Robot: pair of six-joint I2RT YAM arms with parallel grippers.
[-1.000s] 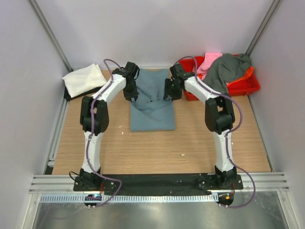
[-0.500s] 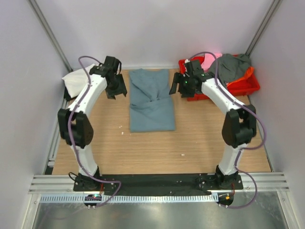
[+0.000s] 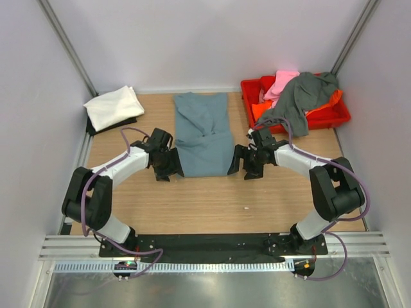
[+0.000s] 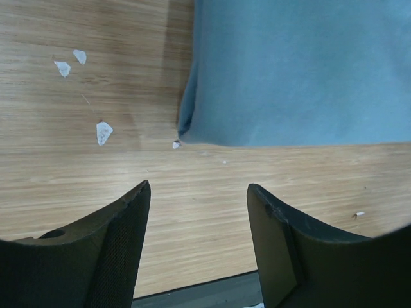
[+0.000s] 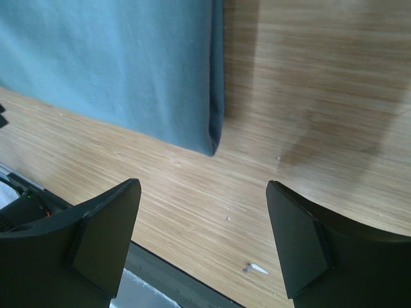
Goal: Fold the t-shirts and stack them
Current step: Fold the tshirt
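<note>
Left wrist: left gripper [image 4: 198, 186] near blue-grey t-shirt [image 4: 302, 70]

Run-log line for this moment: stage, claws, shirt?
stage: pre-grasp | left claw: open, empty, by near-left corner | right claw: open, empty, by near-right corner | blue-grey t-shirt: folded, flat on table

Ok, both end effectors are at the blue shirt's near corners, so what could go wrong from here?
The left end effector and right end effector stand open just short of the layered near corners of the blue-grey shirt; closing may catch only the top layer. The shirt's far half is creased, so a fold over it could set lumpy.
</note>
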